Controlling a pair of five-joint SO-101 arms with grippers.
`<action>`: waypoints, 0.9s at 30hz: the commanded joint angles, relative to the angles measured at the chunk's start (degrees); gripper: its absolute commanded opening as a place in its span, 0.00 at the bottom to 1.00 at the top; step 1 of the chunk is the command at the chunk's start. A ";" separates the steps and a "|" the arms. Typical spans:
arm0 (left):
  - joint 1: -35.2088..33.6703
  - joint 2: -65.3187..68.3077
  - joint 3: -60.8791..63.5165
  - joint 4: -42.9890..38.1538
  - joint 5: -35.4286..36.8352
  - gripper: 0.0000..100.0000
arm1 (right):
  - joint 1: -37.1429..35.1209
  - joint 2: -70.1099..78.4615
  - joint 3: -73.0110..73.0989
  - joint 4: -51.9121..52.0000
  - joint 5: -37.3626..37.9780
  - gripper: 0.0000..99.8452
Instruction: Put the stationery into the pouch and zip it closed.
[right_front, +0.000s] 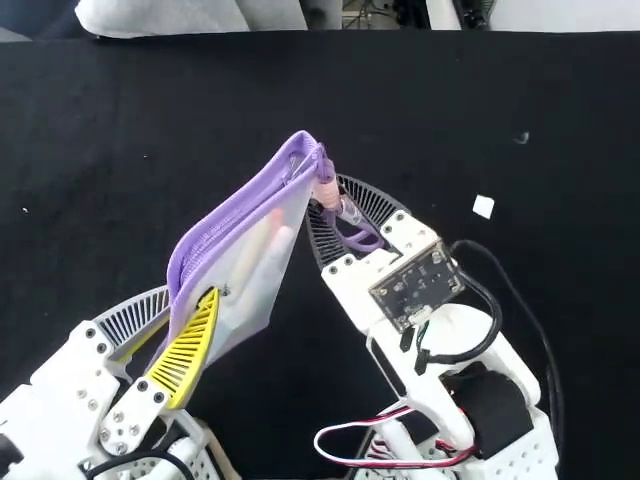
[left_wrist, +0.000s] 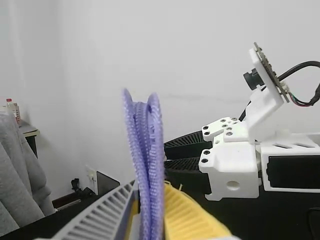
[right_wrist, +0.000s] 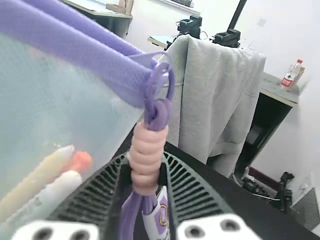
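A translucent pouch (right_front: 250, 265) with a purple zipper (right_front: 235, 220) hangs tilted above the black table (right_front: 120, 120), held between both arms. My left gripper (right_front: 190, 302), with one yellow finger (right_front: 190, 345) and one grey, is shut on the pouch's lower end; its wrist view has the zipper edge (left_wrist: 147, 165) between those fingers. My right gripper (right_front: 335, 205) is shut on the pink zipper pull (right_wrist: 147, 155) at the pouch's upper corner. Cream-coloured pens (right_wrist: 45, 175) and an orange tip (right_wrist: 80, 160) lie inside the pouch.
A small white scrap (right_front: 483, 207) lies on the table to the right of the arms. The cloth stretches bare toward the far edge. A grey garment (right_wrist: 215, 100) hangs in the room behind.
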 joint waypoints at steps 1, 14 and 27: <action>0.31 0.35 -1.80 0.26 0.70 0.03 | 3.16 -0.22 -3.21 -1.14 1.58 0.01; 0.31 0.35 -2.33 0.26 0.70 0.03 | 18.46 -0.13 1.63 -2.46 8.53 0.01; 0.31 0.35 -2.42 0.35 0.70 0.03 | 32.09 -0.13 10.77 -10.55 14.51 0.01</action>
